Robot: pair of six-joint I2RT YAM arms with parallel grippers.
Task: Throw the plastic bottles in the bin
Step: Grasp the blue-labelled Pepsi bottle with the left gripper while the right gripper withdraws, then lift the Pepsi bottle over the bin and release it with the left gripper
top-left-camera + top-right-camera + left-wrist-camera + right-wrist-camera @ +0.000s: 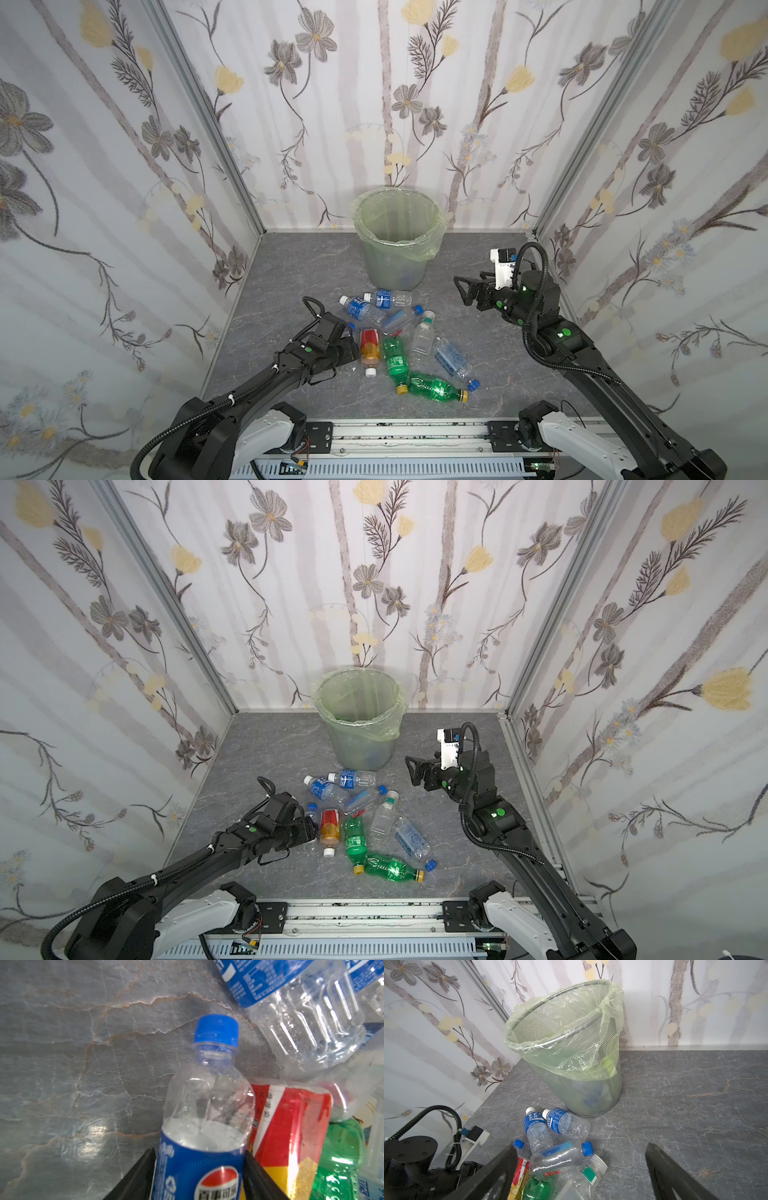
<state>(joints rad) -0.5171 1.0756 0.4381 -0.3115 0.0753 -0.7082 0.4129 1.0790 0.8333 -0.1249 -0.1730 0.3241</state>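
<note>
The left gripper [199, 1152] is seen closed on a blue-capped cola bottle [207, 1103]. Its black fingers [143, 1169] are pressed against both sides of the blue label, with the cap pointing away from the wrist. Whether the bottle is lifted off the table [62, 1064] cannot be told. Just beside it an amber bottle [370, 348] with a red label is laid, white cap towards the robot. Next to that, a green bottle [395, 358] is met at its yellow-capped end by a second green bottle [436, 388]. The other plastic bottles [402, 319] are spread in a loose heap on the grey veined surface between the two arms (clear ones, mostly with blue labels, all lying on their sides). The right gripper [464, 292] is held in the air to the right of the heap and apart from it, its jaws spread wide with nothing between them. The bin [397, 245] is stood upright at the back wall, behind the heap. A thin green bag is folded over its rim, and two blue-labelled bottles [564, 1124] are lying just in front of its base. Something blue is made out dimly through the mesh wall near the bottom, but what it is cannot be told
</note>
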